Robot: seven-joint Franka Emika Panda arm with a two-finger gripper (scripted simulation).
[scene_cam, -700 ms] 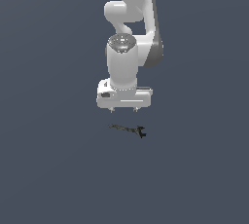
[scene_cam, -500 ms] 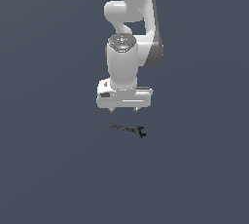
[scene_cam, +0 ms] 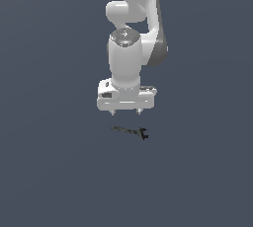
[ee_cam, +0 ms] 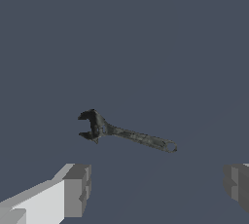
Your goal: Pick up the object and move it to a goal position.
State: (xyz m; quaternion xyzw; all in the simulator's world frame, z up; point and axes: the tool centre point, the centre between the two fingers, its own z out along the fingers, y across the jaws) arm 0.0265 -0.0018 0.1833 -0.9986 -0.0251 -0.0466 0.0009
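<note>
The object [scene_cam: 130,132] is a tiny dark tool with a slender grey-green shaft and a black forked claw end. It lies flat on the grey floor, claw end toward the exterior view's right. It also shows in the wrist view [ee_cam: 127,134]. My gripper [scene_cam: 126,112] hangs just above and slightly behind it, with its jaws spread wide apart and nothing between them. In the wrist view the fingertips [ee_cam: 77,190] stand far apart, and the tool lies beyond them, not between them.
A plain dark grey floor [scene_cam: 59,171] extends all around. The white arm [scene_cam: 133,18] rises above the gripper. No other objects show.
</note>
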